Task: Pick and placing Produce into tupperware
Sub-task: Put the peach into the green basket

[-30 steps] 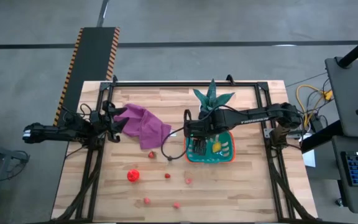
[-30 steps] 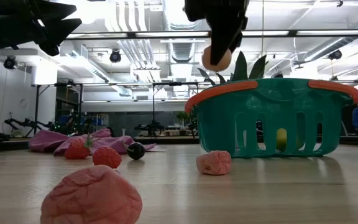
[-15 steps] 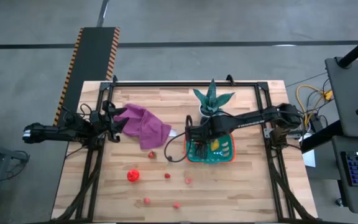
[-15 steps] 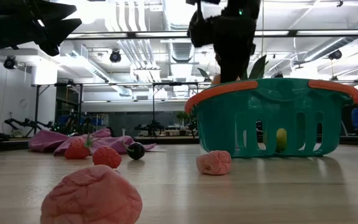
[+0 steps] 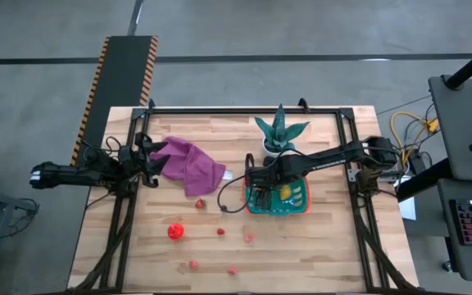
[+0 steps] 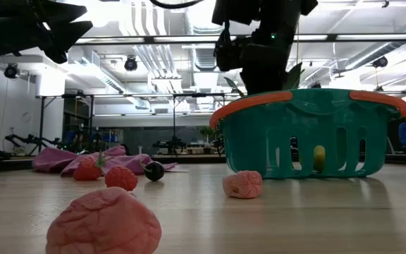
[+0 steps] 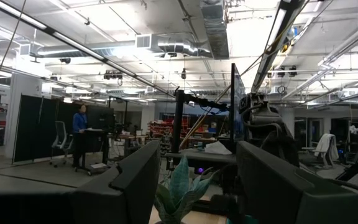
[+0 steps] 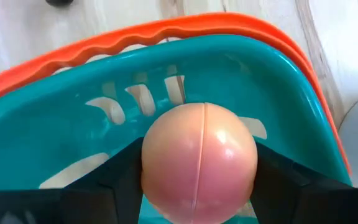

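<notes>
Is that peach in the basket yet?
Partly: the right gripper holds the peach inside the teal basket, not released.

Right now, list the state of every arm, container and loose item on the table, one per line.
Right gripper: shut on the peach-pink toy fruit, lowered inside the tub.
Teal plastic tub with orange rim: upright, a yellow piece in it.
Left gripper: open, parked at the table's left edge.
Purple cloth: crumpled.
Red and pink toy produce: scattered loose on the wood.
Green spiky plant: upright.
</notes>
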Controlling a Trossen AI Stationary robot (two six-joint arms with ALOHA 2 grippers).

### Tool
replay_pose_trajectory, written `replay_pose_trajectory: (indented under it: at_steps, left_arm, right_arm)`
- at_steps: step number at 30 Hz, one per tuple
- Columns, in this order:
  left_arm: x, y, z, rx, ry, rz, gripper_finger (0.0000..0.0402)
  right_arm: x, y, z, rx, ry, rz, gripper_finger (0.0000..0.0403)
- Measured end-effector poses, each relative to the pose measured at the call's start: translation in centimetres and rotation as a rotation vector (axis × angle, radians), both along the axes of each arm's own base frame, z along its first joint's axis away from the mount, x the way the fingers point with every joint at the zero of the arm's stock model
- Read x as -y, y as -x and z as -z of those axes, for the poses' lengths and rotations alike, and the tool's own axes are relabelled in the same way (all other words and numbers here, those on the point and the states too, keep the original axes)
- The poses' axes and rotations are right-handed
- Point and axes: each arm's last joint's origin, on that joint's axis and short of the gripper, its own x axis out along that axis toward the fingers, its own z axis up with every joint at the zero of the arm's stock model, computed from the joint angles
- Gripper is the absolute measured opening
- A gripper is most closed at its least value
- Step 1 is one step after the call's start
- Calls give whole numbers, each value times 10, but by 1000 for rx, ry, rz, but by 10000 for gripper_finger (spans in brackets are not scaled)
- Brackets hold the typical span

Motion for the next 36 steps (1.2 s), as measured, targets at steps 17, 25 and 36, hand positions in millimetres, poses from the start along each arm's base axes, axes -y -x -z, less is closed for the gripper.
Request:
replay_pose_trajectory:
  at_steps: [17,25,36]
  left_arm:
    - [0,0,0,0,0,0,199]
    - [0,0,0,0,0,0,199]
    - [0,0,0,0,0,0,199]
  right_arm:
    - [4,5,10,-23,11,38,223]
    - [4,4,9,-13,9,42,236]
    - [4,3,9,4,0,65,268]
